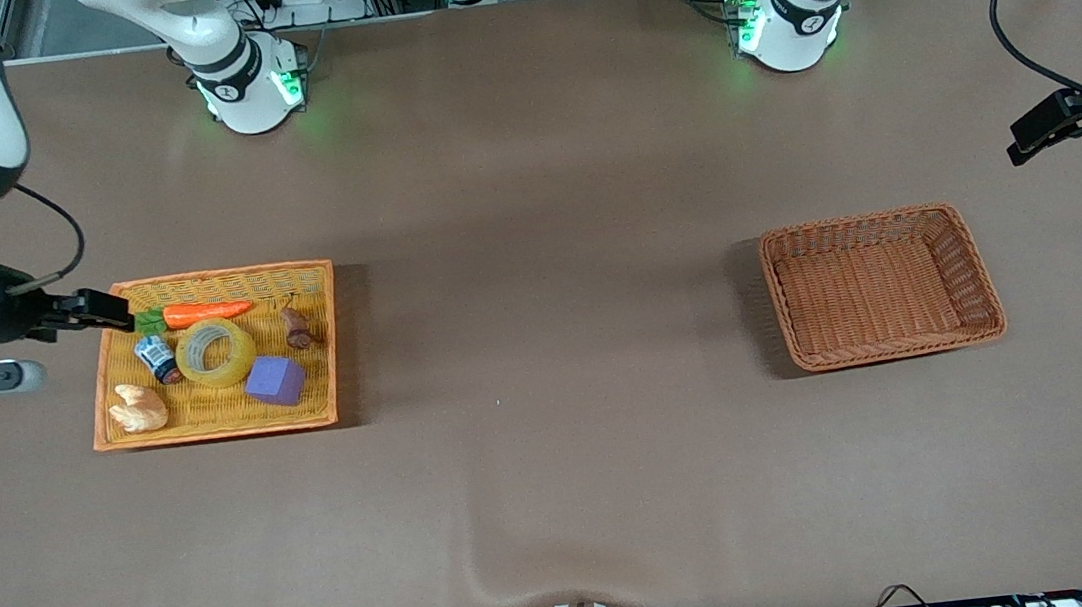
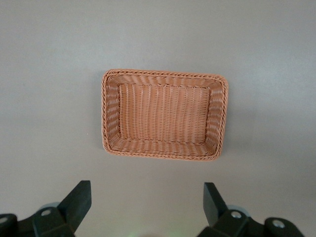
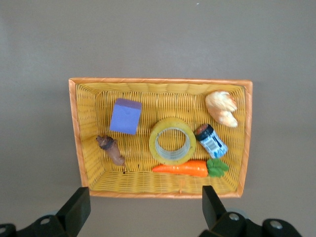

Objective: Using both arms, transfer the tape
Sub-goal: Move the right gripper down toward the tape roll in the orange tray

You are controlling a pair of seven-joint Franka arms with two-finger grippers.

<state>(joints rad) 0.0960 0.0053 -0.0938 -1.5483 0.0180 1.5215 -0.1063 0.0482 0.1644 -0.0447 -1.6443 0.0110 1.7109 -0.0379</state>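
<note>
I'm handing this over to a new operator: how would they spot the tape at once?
Find the yellow tray toward the right arm's end of the table. The tape lies flat near its middle, with the carrot, the small can and the purple cube around it. It is the only ring there, yellowish and see-through.

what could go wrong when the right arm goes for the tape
The tape lies flat, crowded by the can, carrot and cube, so the open right gripper could bump or catch a neighbour. A grip on the thin wall may slip at the handover. The left gripper waits open above the brown basket.
</note>
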